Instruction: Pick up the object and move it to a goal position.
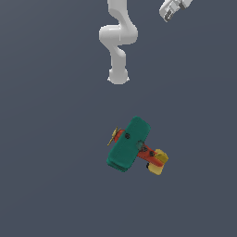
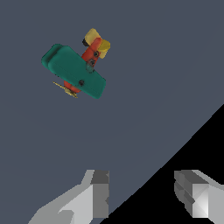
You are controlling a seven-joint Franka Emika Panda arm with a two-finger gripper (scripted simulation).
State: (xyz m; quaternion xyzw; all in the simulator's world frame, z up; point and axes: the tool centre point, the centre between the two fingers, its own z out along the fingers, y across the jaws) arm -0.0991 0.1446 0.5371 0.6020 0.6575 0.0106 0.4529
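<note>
resting biplane, gripper apart and empty

lying on the flat grey-blue floor (image 1: 51, 152), the toy biplane (image 1: 132, 144) sits a little toward the exterior view's right of the middle and somewhat low in that view, with bare floor all around it. going from the exterior view's left to its right along the toy: the yellow propeller (image 1: 113, 136) comes first, then the red body under the broad teal-green wings (image 1: 128, 143), then the yellow tail (image 1: 159, 161). the toy lies on a slant, nose higher in that view than the tail.

in the exterior view's upper middle, the white arm (image 1: 118, 39) bends up from its round base (image 1: 118, 76), and the gripper (image 1: 169, 13) shows at the top edge, well apart from the biplane.

in the wrist view the two fingers (image 2: 98, 192) stand wide apart with nothing between them; the gripper holds nothing. the biplane (image 2: 74, 72) shows there at a distance from the fingers, untouched.
</note>
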